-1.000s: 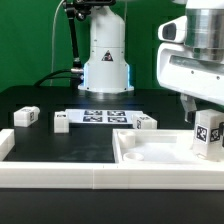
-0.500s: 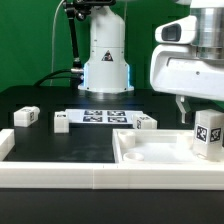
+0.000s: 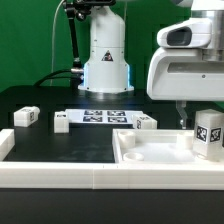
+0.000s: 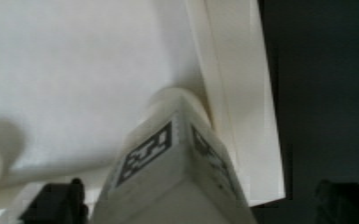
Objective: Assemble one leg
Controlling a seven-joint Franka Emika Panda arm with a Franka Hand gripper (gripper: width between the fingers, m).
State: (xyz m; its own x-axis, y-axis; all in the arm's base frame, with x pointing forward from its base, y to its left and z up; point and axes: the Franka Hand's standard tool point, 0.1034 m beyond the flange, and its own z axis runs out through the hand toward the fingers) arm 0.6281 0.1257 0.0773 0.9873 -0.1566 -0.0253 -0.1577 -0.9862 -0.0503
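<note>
A leg point(image 3: 208, 133), a small white block with a black-and-white marker, stands upright on the near right corner of the large white panel point(image 3: 150, 150). My gripper point(image 3: 197, 114) hangs just above and behind it. In the wrist view the leg point(image 4: 167, 160) lies between my two dark fingers point(image 4: 60, 202), which stand wide apart and touch nothing. The gripper point(image 4: 202, 205) is open. Three more legs sit on the black table: one at the exterior view's left point(image 3: 26, 117), one beside the marker board point(image 3: 61, 122), one behind the panel point(image 3: 146, 122).
The marker board point(image 3: 104, 116) lies flat mid-table in front of the robot base point(image 3: 105, 60). A white rail point(image 3: 60, 180) runs along the front edge, with a short upright piece point(image 3: 7, 142) at the exterior view's left.
My hand has shifted a little toward the exterior view's right over the leg. The leg and the other parts have not moved.
</note>
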